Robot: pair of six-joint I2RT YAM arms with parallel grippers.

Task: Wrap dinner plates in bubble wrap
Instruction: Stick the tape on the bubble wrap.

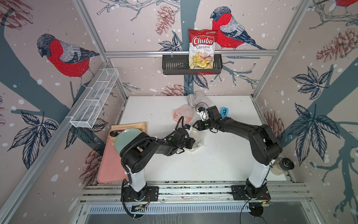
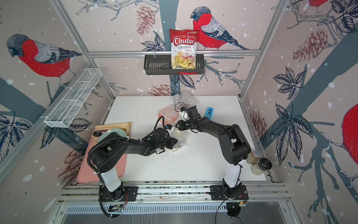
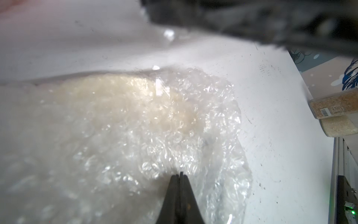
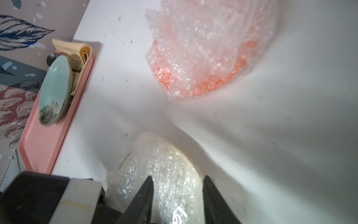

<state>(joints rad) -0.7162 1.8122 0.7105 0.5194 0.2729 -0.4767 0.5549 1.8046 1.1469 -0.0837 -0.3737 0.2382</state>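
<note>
A cream plate lies mid-table under crinkly bubble wrap. My left gripper is shut, its tips pinching that wrap at the plate's near side. My right gripper hovers open just behind the bundle, nothing between its fingers. Farther back an orange plate lies covered in its own bubble wrap. Another crumpled bubble wrap bundle sits by the back wall; what it holds is hidden.
A pink tray at the left carries a pale green plate and folded cloth. A blue object lies right of my right wrist. Spice jars stand at the front right corner. A chips bag stands in a wall basket.
</note>
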